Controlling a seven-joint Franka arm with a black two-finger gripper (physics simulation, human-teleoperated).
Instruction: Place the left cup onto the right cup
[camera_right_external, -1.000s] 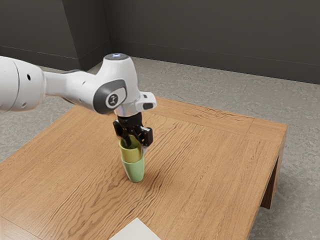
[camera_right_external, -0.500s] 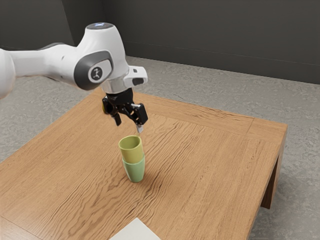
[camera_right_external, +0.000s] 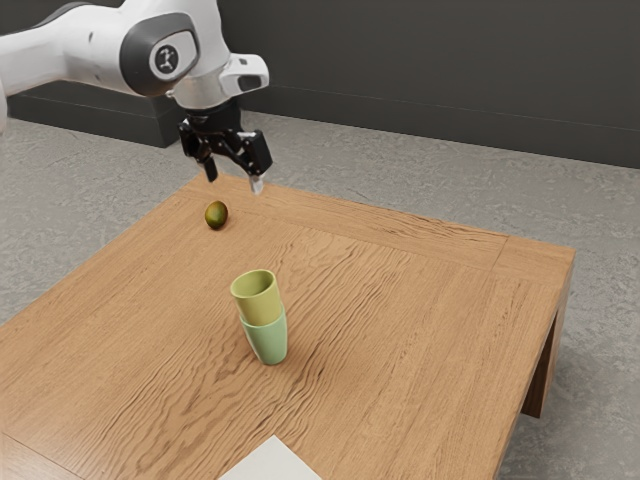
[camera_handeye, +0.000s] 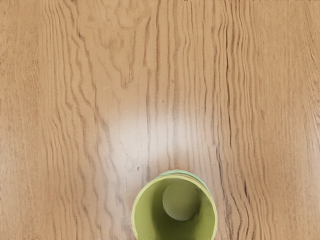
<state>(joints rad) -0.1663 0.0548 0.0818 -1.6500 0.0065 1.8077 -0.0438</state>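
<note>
A yellow-green cup (camera_right_external: 256, 296) sits nested in a pale green cup (camera_right_external: 267, 340) near the middle of the wooden table (camera_right_external: 420, 330); the upper cup leans a little toward the exterior view's left. From above, the wrist view looks into the yellow-green cup (camera_handeye: 175, 212), with a sliver of the pale green cup's rim (camera_handeye: 189, 174) behind it. My gripper (camera_right_external: 233, 183) hangs open and empty high above the table's far left part, well clear of the stack.
A small olive-green round fruit (camera_right_external: 216, 214) lies on the table near its far left edge, just below my gripper. A white sheet's corner (camera_right_external: 270, 462) shows at the table's front edge. The table's right edge drops off to the grey floor.
My gripper let go of the yellow-green cup, now nested in the pale green one, then rose and drew back to the exterior view's upper left. The fruit came into sight.
</note>
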